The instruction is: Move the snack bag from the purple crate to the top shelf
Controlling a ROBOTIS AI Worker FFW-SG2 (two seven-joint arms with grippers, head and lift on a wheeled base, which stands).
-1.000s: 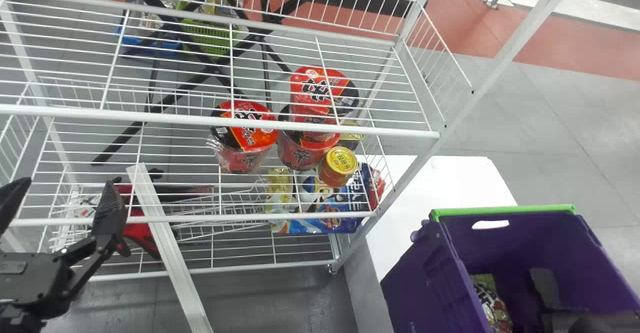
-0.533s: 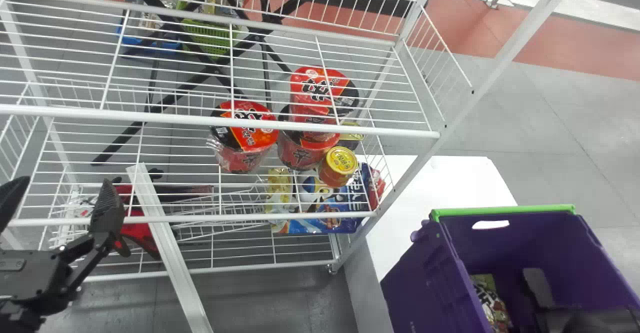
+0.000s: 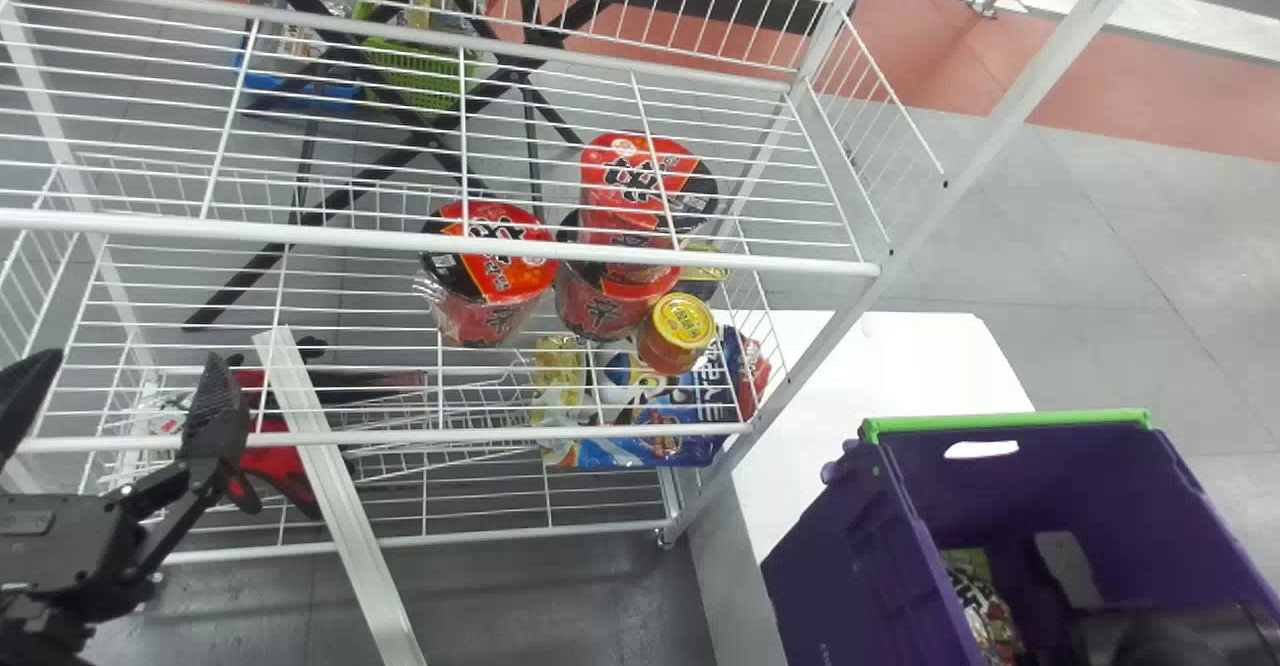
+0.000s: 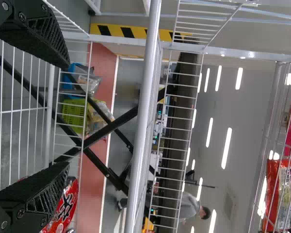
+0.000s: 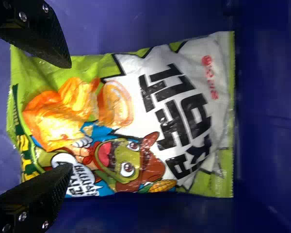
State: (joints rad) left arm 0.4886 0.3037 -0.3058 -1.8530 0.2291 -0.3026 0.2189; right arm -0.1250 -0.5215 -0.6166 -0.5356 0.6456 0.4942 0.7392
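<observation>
Green-and-white snack bag of glossy film [image 5: 136,121]: lying flat on its back panel in the crate, lower right of the head view. I judge the step to be lining up my grasp.
Next move on the bag: ease down, close across its width, then check the hold before lifting; slick film could slip, and a hard squeeze may crush what is inside.
Right black two-fingered gripper [image 5: 69,116]: mine, jaws spread, over the bag's mostly green end, one finger by each long side. Whether my pads touch the film I cannot tell.
Deep purple plastic crate with a green rim strip [image 3: 830,566]: lower right of the head view, around the bag and my jaws; I should rise well past its wall.
White tabletop [image 3: 900,366]: beside the rack, right of centre, near the crate.
White wire top shelf [image 3: 440,241]: across the upper left, the goal, as I read it; red-and-black round tubs [image 3: 490,256] show below its front rail.
Left black two-fingered gripper [image 3: 130,358]: parked at the left edge, its jaws spread around nothing.
</observation>
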